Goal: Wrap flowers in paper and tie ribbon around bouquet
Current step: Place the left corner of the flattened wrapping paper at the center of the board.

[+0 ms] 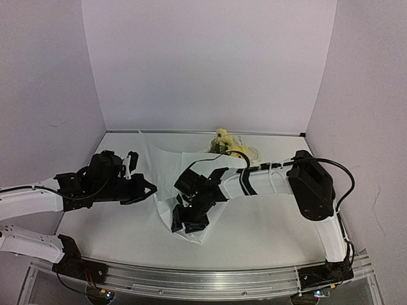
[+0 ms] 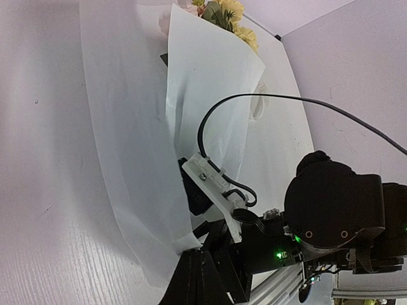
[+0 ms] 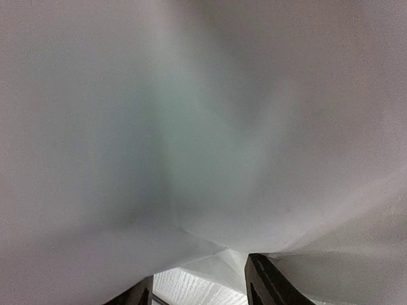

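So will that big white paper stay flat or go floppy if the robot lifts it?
Probably floppy: the paper curves and folds around the flowers instead of lying flat. It looks thin, so it is likely light, and a push would probably crumple or slide it.

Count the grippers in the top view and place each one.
2. The left gripper sits at the left edge of the paper; the right gripper is over its near corner. Neither is hidden.

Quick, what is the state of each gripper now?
Left gripper: shut; whether it pinches the paper cannot be told.
Right gripper: open, jaws apart against the paper.
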Robot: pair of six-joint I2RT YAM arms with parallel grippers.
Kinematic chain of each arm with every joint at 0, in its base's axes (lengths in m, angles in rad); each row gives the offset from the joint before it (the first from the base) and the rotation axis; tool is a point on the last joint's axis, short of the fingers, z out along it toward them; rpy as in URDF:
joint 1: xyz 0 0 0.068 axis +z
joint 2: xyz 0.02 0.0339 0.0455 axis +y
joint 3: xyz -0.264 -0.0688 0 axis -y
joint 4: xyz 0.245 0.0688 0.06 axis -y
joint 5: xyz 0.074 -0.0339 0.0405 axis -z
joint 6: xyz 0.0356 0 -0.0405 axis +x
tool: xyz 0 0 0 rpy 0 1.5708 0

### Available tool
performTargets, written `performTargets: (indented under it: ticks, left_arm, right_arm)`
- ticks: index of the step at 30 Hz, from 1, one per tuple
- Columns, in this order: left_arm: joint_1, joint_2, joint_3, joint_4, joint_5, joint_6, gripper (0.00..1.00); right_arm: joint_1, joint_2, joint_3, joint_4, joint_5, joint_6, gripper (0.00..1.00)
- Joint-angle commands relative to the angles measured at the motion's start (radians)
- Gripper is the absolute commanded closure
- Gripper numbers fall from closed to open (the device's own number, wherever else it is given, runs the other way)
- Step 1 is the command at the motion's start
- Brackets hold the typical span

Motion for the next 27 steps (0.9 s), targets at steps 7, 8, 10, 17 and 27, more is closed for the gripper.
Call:
performTargets:
  ticks: [7,8,10,17,27]
  left_arm:
    - [-0.004,0.029,0.037,0.061,0.146,0.072,1.00]
    - [-0.004,0.046,0.041,0.079,0.177,0.086,1.00]
    - [-0.004,0.081,0.049,0.103,0.231,0.111,1.00]
    - [-0.003,0.130,0.067,0.072,0.188,0.148,1.00]
    - [-0.001,0.148,0.070,0.037,0.098,0.122,1.00]
  right_arm:
    - [-0.005,0.148,0.008,-0.222,0.235,-0.011,0.46]
    - [-0.005,0.141,0.004,-0.219,0.234,-0.021,0.44]
    - [-0.005,0.115,-0.020,-0.193,0.226,-0.050,0.42]
    - [-0.006,-0.075,-0.202,0.050,0.147,-0.193,0.39]
    - [-0.023,-0.238,-0.328,0.173,0.081,-0.278,0.36]
